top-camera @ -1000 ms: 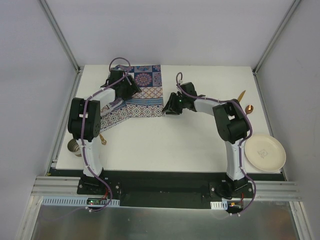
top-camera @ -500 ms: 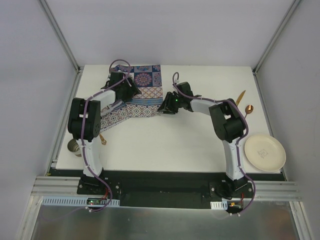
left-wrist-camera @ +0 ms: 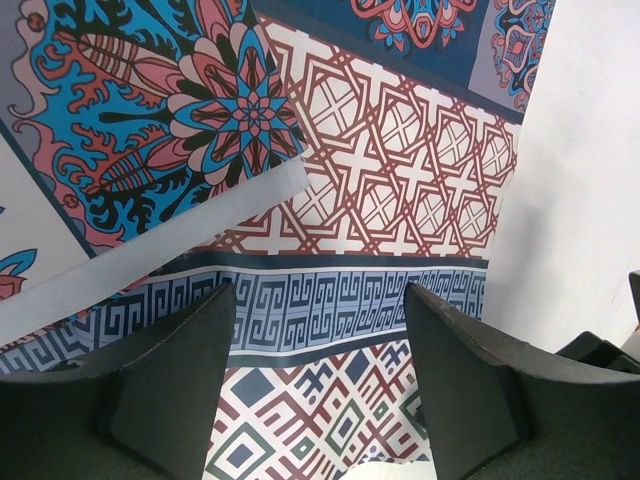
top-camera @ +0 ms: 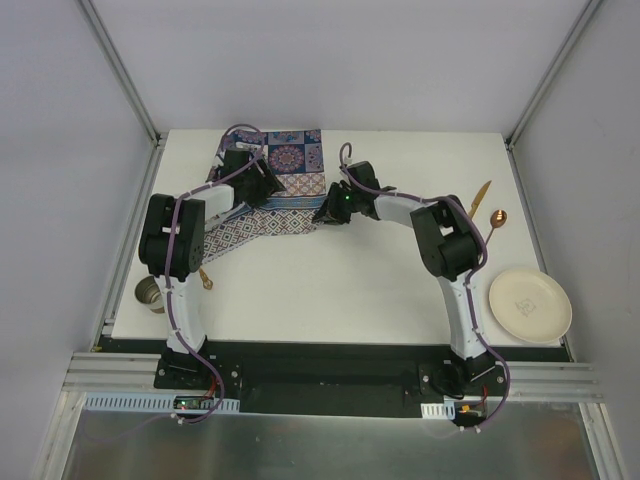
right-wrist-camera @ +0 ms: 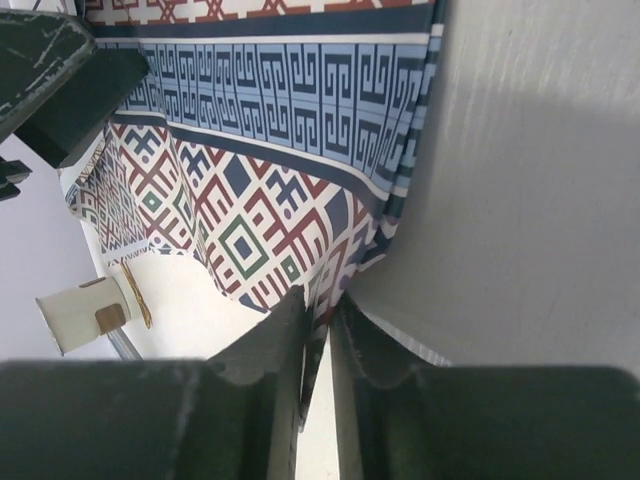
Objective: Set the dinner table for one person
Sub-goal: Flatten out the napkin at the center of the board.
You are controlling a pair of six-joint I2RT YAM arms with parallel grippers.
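black-and-white robot arms
the left arm [top-camera: 180, 300] and right arm [top-camera: 465, 310] carried looping purple cables [top-camera: 240, 128]; fingers [left-wrist-camera: 470, 390] were dark, matte.

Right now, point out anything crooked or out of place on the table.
The placemat lies askew and folded over itself at the far left of the dinner table, not flat. The right gripper pinches its rumpled edge; the left gripper hangs open above it.

Pale grey walls [top-camera: 350, 60] on three sides — slanting aluminium posts [top-camera: 120, 70], soft even light.
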